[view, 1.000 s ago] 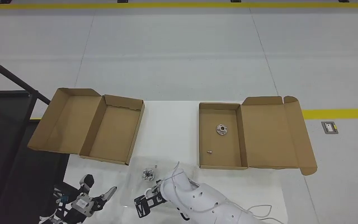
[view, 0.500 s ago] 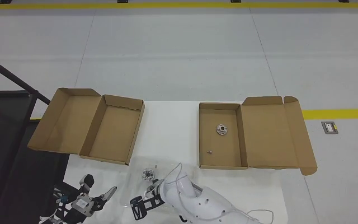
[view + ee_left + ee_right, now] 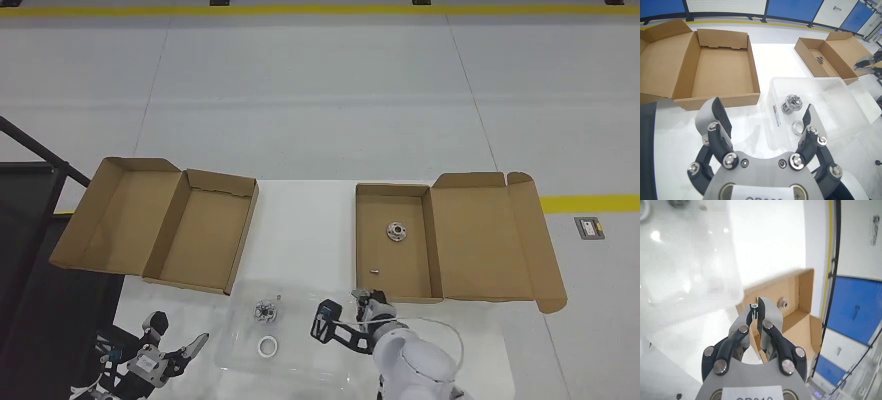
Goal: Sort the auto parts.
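We find the right gripper (image 3: 754, 308) clenched on a small silver threaded bolt (image 3: 754, 311), its long axis running along the fingers. The open brown cardboard box (image 3: 804, 289) lies directly ahead, near. The left gripper (image 3: 762, 108) stands agape, well apart from that box.

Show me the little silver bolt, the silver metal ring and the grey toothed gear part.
Small silver threaded bolt (image 3: 754, 313), right wrist view, on its shank.
Silver metal ring (image 3: 793, 127), left wrist view, on its rim.
Grey toothed metal gear hub (image 3: 797, 101), left wrist view, on its top face.
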You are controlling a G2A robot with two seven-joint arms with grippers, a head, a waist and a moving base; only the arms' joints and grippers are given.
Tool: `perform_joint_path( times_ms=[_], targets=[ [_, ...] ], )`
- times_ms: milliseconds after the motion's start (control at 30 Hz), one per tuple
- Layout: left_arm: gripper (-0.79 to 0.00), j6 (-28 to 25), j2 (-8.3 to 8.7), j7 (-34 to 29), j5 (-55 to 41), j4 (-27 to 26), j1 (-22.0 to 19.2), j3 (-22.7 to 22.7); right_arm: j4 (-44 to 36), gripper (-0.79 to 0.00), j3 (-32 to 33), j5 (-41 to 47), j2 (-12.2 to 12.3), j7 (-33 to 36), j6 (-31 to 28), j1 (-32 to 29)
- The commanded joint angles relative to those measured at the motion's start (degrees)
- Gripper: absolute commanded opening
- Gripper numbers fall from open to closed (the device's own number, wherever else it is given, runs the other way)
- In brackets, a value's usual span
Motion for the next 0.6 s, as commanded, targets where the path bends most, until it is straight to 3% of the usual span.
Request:
perform_joint_path(
  times_ms=[0, 133, 267, 433, 567],
  targets=[
    [0.0, 0.0, 0.0, 0.0, 0.0, 0.0, 0.0, 0.0, 0.54, -0.785, 5.83, 1.22, 0.53, -2.46, 0.98, -1.45],
    [0.0, 0.0, 0.0, 0.0, 0.0, 0.0, 0.0, 0.0, 5.38, -0.785, 13.33, 4.6, 0.9, -4.99, 4.6, -0.89],
    [0.0, 0.0, 0.0, 0.0, 0.0, 0.0, 0.0, 0.0, 13.9, -0.785, 17.46, 9.54, 0.91, -6.11, 4.55, 3.94],
    [0.0, 0.0, 0.0, 0.0, 0.0, 0.0, 0.0, 0.0, 24.69, -0.785, 16.87, 12.01, 0.72, -13.18, 4.9, 9.78],
    [0.0, 0.0, 0.0, 0.0, 0.0, 0.0, 0.0, 0.0, 32.09, -0.785, 13.75, 9.86, 0.19, -14.48, 8.1, 14.12]
  ],
)
